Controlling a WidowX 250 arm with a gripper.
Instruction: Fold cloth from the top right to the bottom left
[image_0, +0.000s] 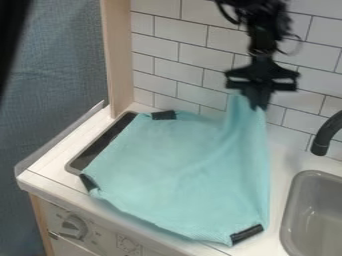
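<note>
- Clearly, one cloth (174, 175) was in play, a single pale turquoise piece, spread over the left part of the counter (47, 172), between one sink (289, 215) and the counter's left edge.
- One gripper (257, 101), black, hung near the tiled wall (174, 65) at the upper right of the cloth, at the end of one black arm (264, 30) that came in from the top edge of the view.
- That gripper was closed on one corner of the cloth, the top right one, and held it raised, so the fabric rose to a narrow peak with soft folds running down from it.
- Three black corner pieces (247, 234) showed on the cloth: one at its top left, one at its left and one at its bottom right.
- Under the cloth's left side, one dark panel (100, 145) showed as a slanting strip.
- One black faucet (325, 135) curved in from the right edge, near the sink's far end.
- One knob (72, 227) sat on the counter's front, at the lower left.
- One wooden post (118, 55) stood upright behind the counter's left part, with blue-grey fabric (60, 65) to its left.
</note>
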